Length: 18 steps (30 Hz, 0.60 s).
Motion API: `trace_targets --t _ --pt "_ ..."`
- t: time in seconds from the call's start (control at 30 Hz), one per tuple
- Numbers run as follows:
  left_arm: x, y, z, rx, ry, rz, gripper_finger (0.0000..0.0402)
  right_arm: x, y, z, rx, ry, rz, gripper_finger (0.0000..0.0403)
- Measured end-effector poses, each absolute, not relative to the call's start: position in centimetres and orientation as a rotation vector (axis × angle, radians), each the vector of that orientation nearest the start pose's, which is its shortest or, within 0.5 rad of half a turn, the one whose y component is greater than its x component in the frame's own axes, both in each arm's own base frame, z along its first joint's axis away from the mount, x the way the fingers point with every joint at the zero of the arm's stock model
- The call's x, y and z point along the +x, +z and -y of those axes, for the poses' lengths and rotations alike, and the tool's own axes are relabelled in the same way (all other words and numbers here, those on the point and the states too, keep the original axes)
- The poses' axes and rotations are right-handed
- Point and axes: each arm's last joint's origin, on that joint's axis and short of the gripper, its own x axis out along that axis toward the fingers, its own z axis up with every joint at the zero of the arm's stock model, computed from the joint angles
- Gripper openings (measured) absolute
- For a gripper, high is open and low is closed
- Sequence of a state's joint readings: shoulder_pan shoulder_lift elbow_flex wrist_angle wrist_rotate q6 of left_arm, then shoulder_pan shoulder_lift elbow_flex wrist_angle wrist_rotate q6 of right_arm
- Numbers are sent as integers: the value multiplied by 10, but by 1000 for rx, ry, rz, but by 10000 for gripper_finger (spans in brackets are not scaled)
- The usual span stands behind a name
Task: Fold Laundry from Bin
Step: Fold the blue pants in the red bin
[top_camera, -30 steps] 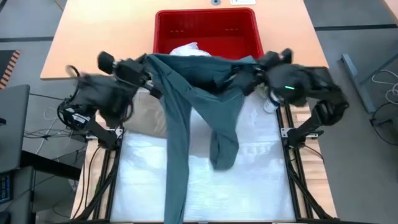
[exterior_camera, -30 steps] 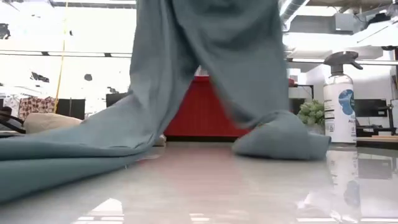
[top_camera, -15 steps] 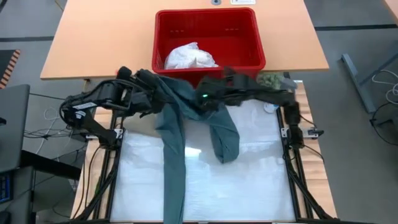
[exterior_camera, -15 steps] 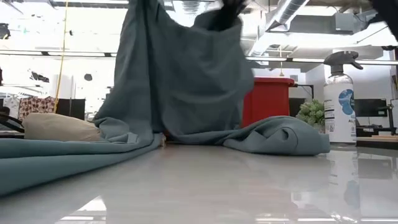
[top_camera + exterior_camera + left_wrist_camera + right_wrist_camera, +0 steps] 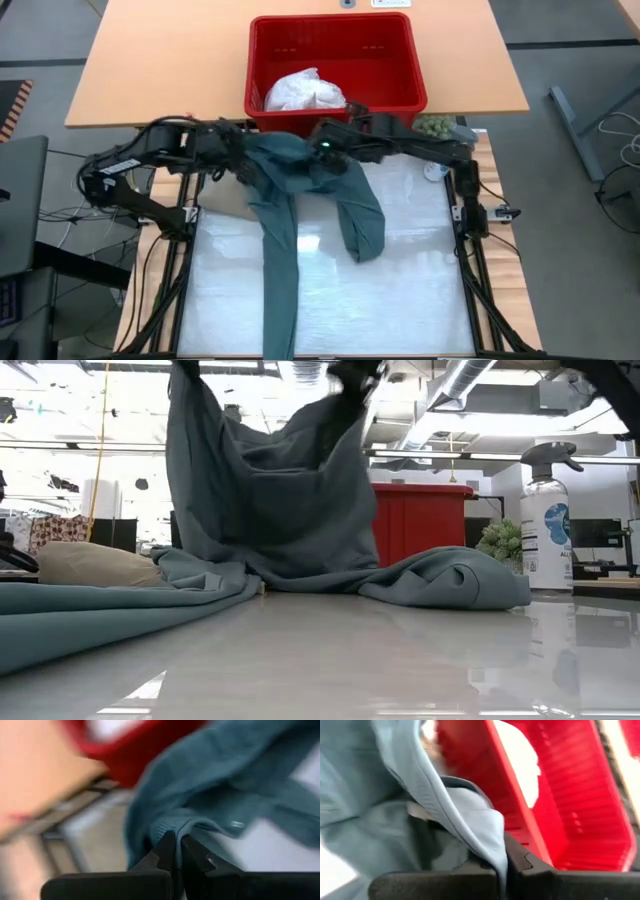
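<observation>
Laundry: teal garment (image 5: 300, 190) at centre frame, now lower and bunched below the red bin (image 5: 395, 95) | left gripper (image 5: 240, 160) and right gripper (image 5: 322, 148) each clamped on its top edge, drawn closer together | white garment (image 5: 305, 92) remains in bin | spreading for folding comes next.

Matt teal cloth garment (image 5: 300, 190), glossy tabletop (image 5: 400, 290)

Left gripper (image 5: 243, 155) and right gripper (image 5: 318, 140) clamped, raised close together.
</observation>
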<state>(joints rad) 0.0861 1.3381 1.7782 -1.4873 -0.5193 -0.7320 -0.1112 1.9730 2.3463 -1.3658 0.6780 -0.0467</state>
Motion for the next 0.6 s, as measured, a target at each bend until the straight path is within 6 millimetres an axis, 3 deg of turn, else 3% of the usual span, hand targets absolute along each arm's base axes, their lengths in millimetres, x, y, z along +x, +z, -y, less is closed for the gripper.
trace_targets --t 0.17,0.3,0.43,0.6 --pt "211 451 -8 -627 533 -691 0 327 454 22 -154 -520 -923 23" --pt "232 464 12 -718 210 -591 0 288 477 -3 3 -502 -850 23" --pt "264 479 33 -742 -11 -392 0 256 495 -18 170 -527 -749 23" --pt "313 489 55 -761 -203 -113 0 230 509 -24 265 -539 -655 23"
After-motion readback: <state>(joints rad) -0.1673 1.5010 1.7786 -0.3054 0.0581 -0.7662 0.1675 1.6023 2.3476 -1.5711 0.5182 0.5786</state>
